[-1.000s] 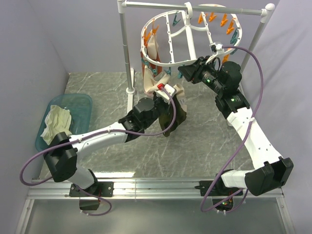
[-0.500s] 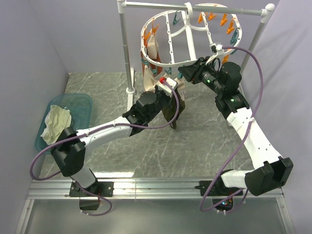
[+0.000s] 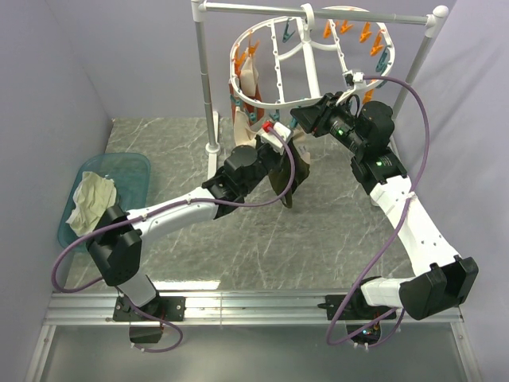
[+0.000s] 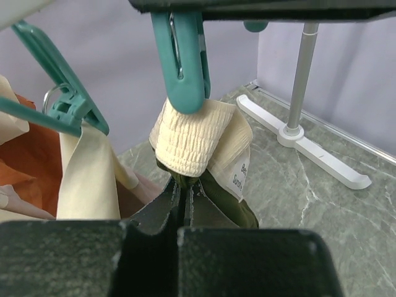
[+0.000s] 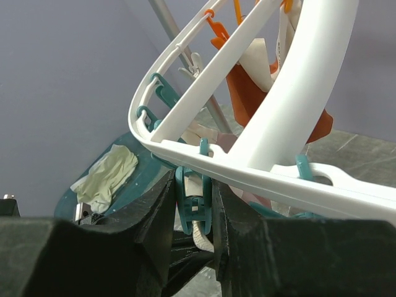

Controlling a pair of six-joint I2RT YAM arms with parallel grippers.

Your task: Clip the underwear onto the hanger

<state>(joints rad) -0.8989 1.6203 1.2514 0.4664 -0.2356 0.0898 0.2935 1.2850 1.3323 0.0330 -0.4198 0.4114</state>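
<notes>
Top view: hanger (image 3: 312, 68) hangs off stand (image 3: 208, 87) bar, upper centre. Underwear (image 3: 288, 177) right below its near rim, mid-frame; left gripper (image 3: 277, 153) at its left, right gripper (image 3: 299, 118) above it, around a clothespin (image 5: 195, 201). Other garments (image 3: 248, 79) hang left of it. Tub (image 3: 129, 173) at left edge, cloth (image 3: 91, 203) in it.

Directly above my left pincer (image 4: 184, 201) — a teal clothespin (image 4: 182, 62) blocks ascent. Left: hung garments (image 4: 86, 179) crowd in. Right: open room to the stand foot (image 4: 303, 145).
</notes>
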